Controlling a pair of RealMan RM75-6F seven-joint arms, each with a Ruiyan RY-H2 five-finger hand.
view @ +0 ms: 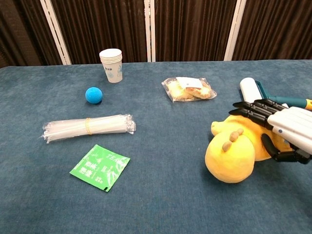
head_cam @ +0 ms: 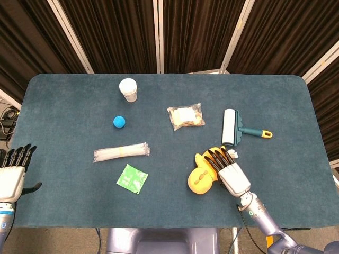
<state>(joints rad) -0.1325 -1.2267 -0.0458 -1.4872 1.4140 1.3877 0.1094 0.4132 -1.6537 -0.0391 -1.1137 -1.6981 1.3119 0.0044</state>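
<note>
A: From the head view, what holds anything?

B: A stack of paper cups (head_cam: 128, 89) stands at the far left-centre of the table (head_cam: 63, 127); whether anything is inside cannot be told. A clear bag of snacks (head_cam: 186, 116) lies near the middle, with pale pieces inside. A clear sleeve of straws (head_cam: 121, 152) lies flat, banded in the middle.

A: And the hands?

B: The right hand (head_cam: 229, 170) lies over the yellow plush toy (head_cam: 202, 177) near the front edge, fingers extended side by side across its top, thumb hidden. The left hand (head_cam: 12, 172) hangs off the table's left edge, fingers straight and slightly apart, holding nothing.

A: What lies around the toy?

B: A lint roller (head_cam: 237, 128) just behind it, a green packet (head_cam: 132, 179) well to its left, a blue ball (head_cam: 119, 121) beyond the straws.

A: Now the chest view.

B: The right hand (view: 282, 132) grips the plush toy (view: 233, 153), dark fingers (view: 251, 109) reaching over its back and the thumb curled underneath. The lint roller (view: 253, 91) sits close behind, the snack bag (view: 189, 88) further back. Cups (view: 111, 65), ball (view: 93, 95), straws (view: 87, 126) and packet (view: 100, 166) lie to the left, well apart from the hand.
</note>
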